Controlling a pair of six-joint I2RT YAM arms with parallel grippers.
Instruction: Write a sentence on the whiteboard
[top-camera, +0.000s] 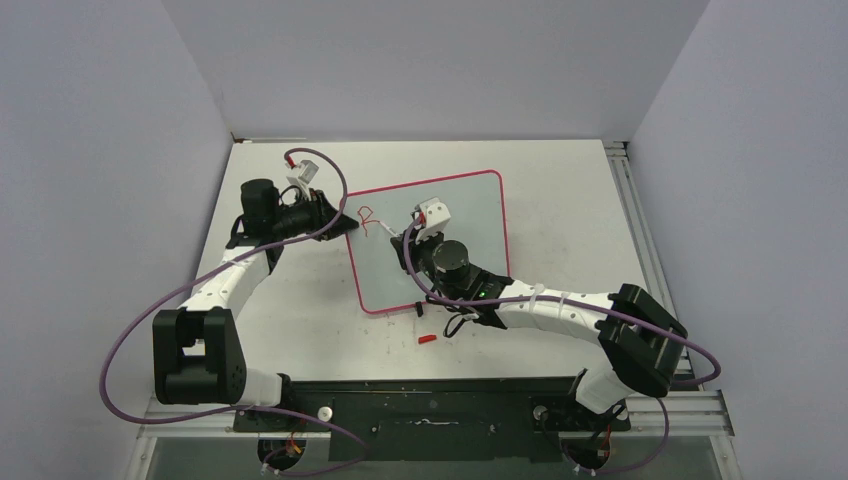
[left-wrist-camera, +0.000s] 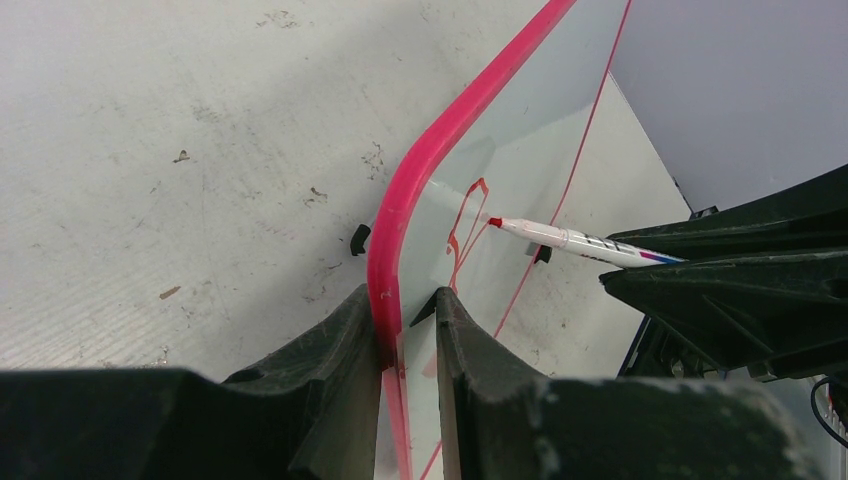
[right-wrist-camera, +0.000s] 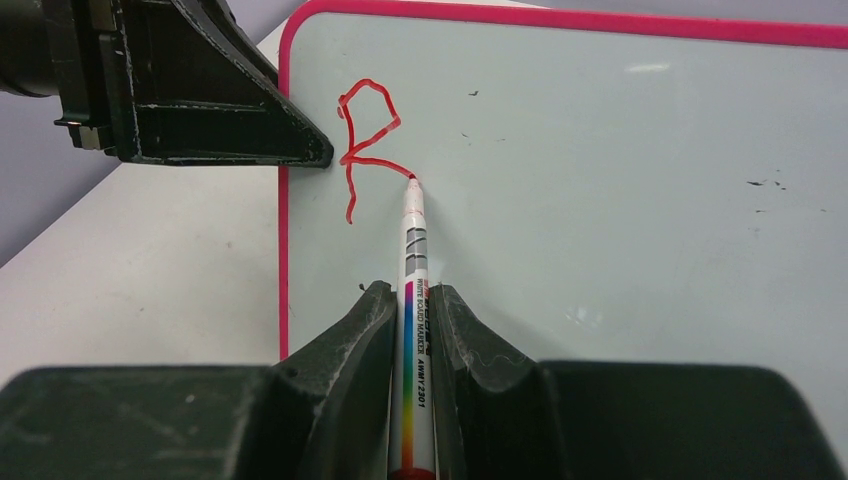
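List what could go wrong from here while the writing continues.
1. The left tool pinches only the pink frame of the whiteboard near one corner; pen pressure might pivot the board.
2. The marker sits between the narrow tips of the right tool; it could slip or tilt, and the first letter already looks uneven.
3. A small red piece, perhaps the cap, lies beside the right arm and may get swept away.

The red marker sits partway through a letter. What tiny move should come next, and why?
Probably the right gripper should curve the marker down and back to the stem's foot, closing a lower loop. The letter shows only a stem, a top loop and a slanted stroke ending at the tip, which touches the whiteboard; the left gripper clamps its edge.
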